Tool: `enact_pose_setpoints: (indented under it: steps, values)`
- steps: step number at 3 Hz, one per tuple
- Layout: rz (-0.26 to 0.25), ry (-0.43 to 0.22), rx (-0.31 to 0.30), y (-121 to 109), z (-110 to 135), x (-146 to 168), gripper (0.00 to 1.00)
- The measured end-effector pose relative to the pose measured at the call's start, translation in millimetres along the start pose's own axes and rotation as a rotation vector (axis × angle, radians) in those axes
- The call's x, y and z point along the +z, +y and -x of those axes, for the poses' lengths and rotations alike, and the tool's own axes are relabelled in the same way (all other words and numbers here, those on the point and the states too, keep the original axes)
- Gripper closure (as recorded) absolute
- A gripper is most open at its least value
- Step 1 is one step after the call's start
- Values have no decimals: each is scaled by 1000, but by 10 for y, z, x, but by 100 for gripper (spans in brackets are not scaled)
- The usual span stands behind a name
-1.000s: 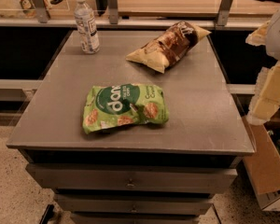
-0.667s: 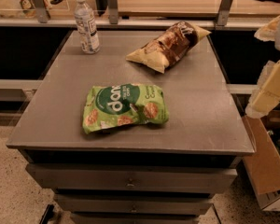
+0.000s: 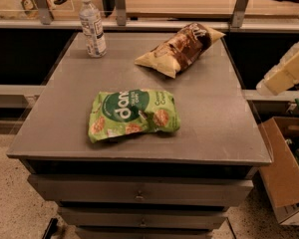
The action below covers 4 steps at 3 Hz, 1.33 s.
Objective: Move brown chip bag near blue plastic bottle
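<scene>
Diagonally, brown chip bag (image 3: 182,49); hand (image 3: 288,72) far right.

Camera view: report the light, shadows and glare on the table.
Camera view: soft sheen on the table; dark shadow under the green chip bag; highlights on the brown chip bag; the gripper, at the right edge, is brightly lit.

We find the bottle (image 3: 92,26) upright at the bench's (image 3: 217,126) far left corner, a chip bag (image 3: 182,49) toward the far right corner, a second bag (image 3: 132,114) mid-bench nearer the front edge, and the gripper (image 3: 287,73) beyond the right edge.
</scene>
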State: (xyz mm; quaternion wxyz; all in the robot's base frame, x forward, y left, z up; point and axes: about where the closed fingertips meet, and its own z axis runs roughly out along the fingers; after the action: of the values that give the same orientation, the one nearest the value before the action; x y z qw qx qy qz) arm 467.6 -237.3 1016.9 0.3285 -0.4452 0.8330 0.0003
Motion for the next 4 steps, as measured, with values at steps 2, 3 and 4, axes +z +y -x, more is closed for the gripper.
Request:
enact_pose_setpoints:
  steps: [2, 3, 4]
  values:
    - [-162, -87, 209, -194, 192, 148, 0]
    - [-162, -87, 209, -194, 192, 148, 0]
    - [-159, -82, 202, -194, 272, 355, 0]
